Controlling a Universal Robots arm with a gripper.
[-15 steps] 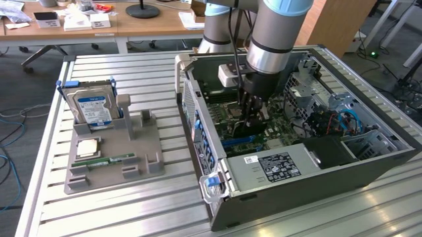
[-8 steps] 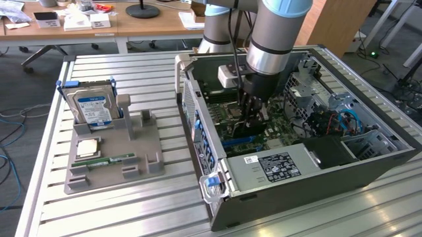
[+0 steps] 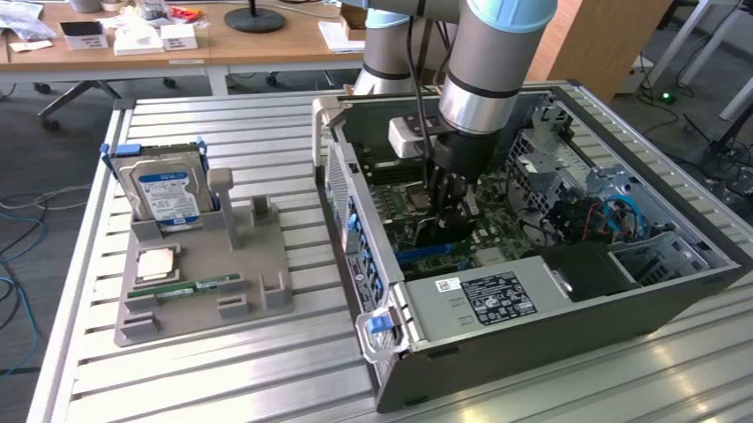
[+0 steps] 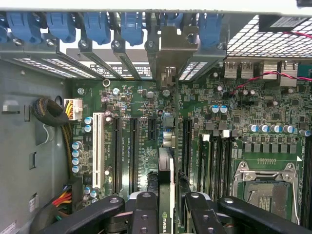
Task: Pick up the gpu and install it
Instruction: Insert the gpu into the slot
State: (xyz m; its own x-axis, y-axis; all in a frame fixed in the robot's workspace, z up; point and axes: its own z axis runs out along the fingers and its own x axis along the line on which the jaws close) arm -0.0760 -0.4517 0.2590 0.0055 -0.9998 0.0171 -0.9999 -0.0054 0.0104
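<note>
My gripper reaches down into the open computer case from above. It is shut on the gpu, a thin card seen edge-on between my two black fingers. The card's silver end bracket stands against the case's rear slot openings under the blue latches. The gpu stands upright over the green motherboard, in line with the long black slots. Whether its lower edge sits in a slot I cannot tell.
A grey holder stands at the exterior view's left, with a hard drive, a processor and a RAM stick. In the case, a power supply lies near the front and a drive cage with cables at the right.
</note>
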